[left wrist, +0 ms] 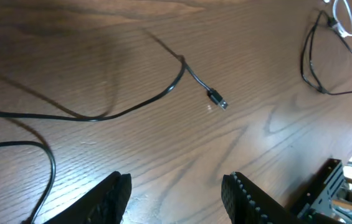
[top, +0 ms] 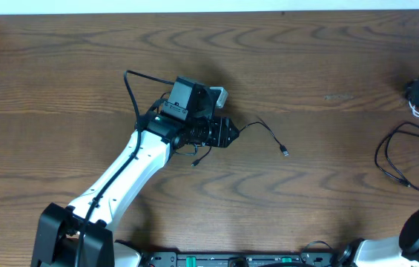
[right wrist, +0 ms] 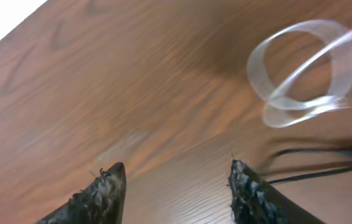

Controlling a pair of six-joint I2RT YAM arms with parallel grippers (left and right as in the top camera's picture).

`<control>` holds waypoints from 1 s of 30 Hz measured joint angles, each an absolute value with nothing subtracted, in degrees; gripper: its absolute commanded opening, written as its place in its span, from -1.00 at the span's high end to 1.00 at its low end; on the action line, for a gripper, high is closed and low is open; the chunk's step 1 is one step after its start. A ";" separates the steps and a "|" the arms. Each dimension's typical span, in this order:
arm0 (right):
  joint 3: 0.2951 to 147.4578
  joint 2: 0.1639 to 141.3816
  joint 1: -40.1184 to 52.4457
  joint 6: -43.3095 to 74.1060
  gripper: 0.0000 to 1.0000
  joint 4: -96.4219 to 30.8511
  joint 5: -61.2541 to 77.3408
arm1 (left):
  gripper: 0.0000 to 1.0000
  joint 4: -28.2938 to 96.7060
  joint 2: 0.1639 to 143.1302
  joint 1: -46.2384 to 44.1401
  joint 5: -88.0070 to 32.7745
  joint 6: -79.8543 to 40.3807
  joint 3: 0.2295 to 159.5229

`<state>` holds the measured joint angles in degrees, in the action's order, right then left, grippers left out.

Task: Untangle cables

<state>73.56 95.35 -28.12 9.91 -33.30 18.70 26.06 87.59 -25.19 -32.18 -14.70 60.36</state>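
Observation:
A thin black cable (top: pixel 265 132) lies on the table, its small plug end (left wrist: pixel 218 100) pointing right. It trails back under my left gripper (left wrist: pixel 177 186), which hangs open well above the wood with nothing between its fingers. At the far right a second loop of black cable (top: pixel 391 159) lies in a ring on the table. The white cable (right wrist: pixel 300 74) curls in blurred loops beside it. My right gripper (right wrist: pixel 176 171) stands open over bare wood just left of those loops, holding nothing. Black strands (right wrist: pixel 325 165) run past its right finger.
The wooden table (top: pixel 328 59) stretches wide between the two arms. A white wall edge runs along the back. A black metal frame (left wrist: pixel 325 186) sits at the table's near right side in the left wrist view.

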 measured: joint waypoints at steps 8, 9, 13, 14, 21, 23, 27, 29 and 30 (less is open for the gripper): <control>73.56 101.91 -18.35 9.85 -0.11 -40.16 31.48 | -0.04 28.25 87.59 -25.19 -27.14 -14.70 60.36; 73.56 102.74 -16.34 9.85 -0.11 -40.86 32.27 | -0.04 29.06 87.59 -25.19 -25.63 -14.76 60.36; 73.56 105.41 -8.25 9.80 -0.11 -42.17 34.37 | -0.04 32.14 87.59 -25.19 -19.11 -15.25 60.36; 73.56 106.00 -6.13 9.80 -0.11 -42.24 34.65 | -0.04 32.93 87.59 -25.19 -17.28 -15.53 60.36; 73.56 107.85 6.83 9.91 -0.11 -42.11 35.31 | -0.04 35.40 87.59 -24.32 -8.23 -19.44 60.36; 73.56 108.27 9.87 10.68 -0.11 -41.56 35.33 | -0.04 35.40 87.59 -23.29 -7.27 -20.73 60.36; 73.56 109.34 15.57 14.68 -0.10 -38.59 35.03 | -0.04 35.44 87.59 -20.53 -6.24 -23.86 60.36; 73.56 109.58 17.54 17.69 -0.11 -37.08 33.93 | -0.04 35.44 87.59 -19.33 -5.85 -25.47 60.36; 73.56 109.58 18.52 19.35 -0.11 -36.47 33.04 | -0.04 35.46 87.59 -18.90 -5.80 -26.00 60.36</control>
<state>73.56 109.58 18.52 19.35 -36.47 33.04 35.46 87.59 -18.90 -5.80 -26.00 60.36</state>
